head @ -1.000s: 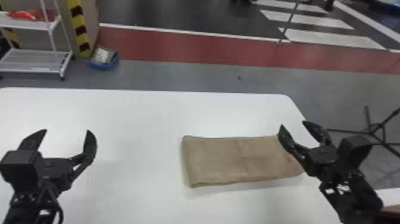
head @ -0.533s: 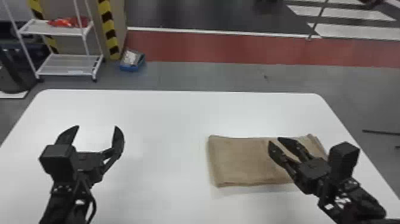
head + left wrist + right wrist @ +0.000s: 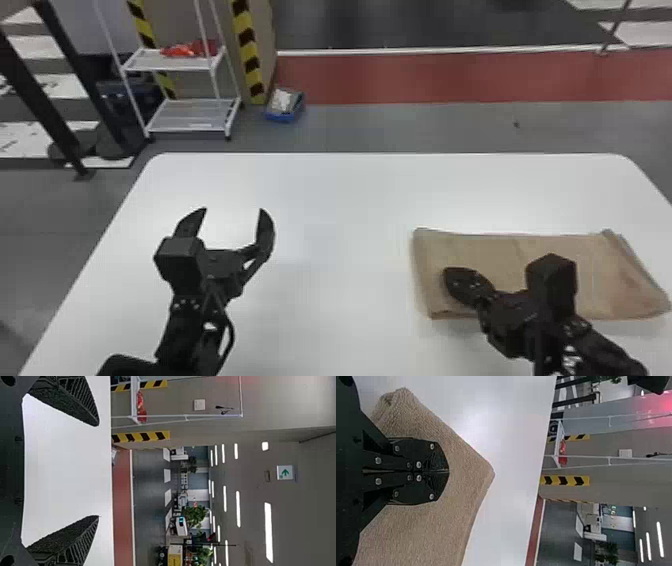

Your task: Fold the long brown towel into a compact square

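At the right gripper point(image 3: 448, 471), fingers together, likely with nothing between. Just beneath, the left end of the folded brown towel point(image 3: 505, 260). Laid flat on the right side of the white table point(image 3: 340, 225), long way from left to right, mostly right of that gripper. Well left, the left gripper point(image 3: 232, 212), spread wide.

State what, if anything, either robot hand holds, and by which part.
Nothing is held: the left hand is open, and the right hand is shut over the brown towel, pinching none of it.
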`<act>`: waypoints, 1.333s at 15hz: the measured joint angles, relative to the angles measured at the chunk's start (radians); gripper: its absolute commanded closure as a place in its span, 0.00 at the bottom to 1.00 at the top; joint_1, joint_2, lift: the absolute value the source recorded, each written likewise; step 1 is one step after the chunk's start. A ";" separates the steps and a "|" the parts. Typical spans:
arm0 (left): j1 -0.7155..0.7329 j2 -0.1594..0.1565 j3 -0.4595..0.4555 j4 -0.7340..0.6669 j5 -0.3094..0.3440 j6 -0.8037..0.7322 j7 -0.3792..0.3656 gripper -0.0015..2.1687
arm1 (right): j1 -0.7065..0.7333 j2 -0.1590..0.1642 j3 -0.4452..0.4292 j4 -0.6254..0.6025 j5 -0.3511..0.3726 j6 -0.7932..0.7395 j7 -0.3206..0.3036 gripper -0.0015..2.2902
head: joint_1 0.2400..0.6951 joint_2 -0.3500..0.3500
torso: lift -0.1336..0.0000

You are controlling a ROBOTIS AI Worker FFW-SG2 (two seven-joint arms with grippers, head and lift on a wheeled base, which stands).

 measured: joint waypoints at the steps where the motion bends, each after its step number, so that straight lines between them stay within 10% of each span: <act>1: 0.000 0.000 -0.001 -0.002 0.000 0.000 0.000 0.02 | -0.012 0.006 0.022 0.008 0.007 0.025 -0.002 0.80 | 1.00 0.65 | 0.14; 14: 0.001 0.001 0.000 0.009 0.000 -0.016 0.000 0.02 | -0.152 0.093 0.294 0.045 0.027 0.140 -0.115 0.79 | 1.00 0.89 | 0.14; 17: 0.007 0.001 -0.001 0.011 0.000 -0.028 0.001 0.02 | -0.107 0.084 0.233 -0.023 0.019 0.083 -0.124 0.55 | 1.00 0.84 | 0.14; 20: 0.016 0.000 -0.024 -0.013 -0.007 -0.031 0.003 0.02 | -0.040 0.063 0.113 -0.120 -0.023 0.028 -0.117 0.10 | 1.00 0.75 | 0.14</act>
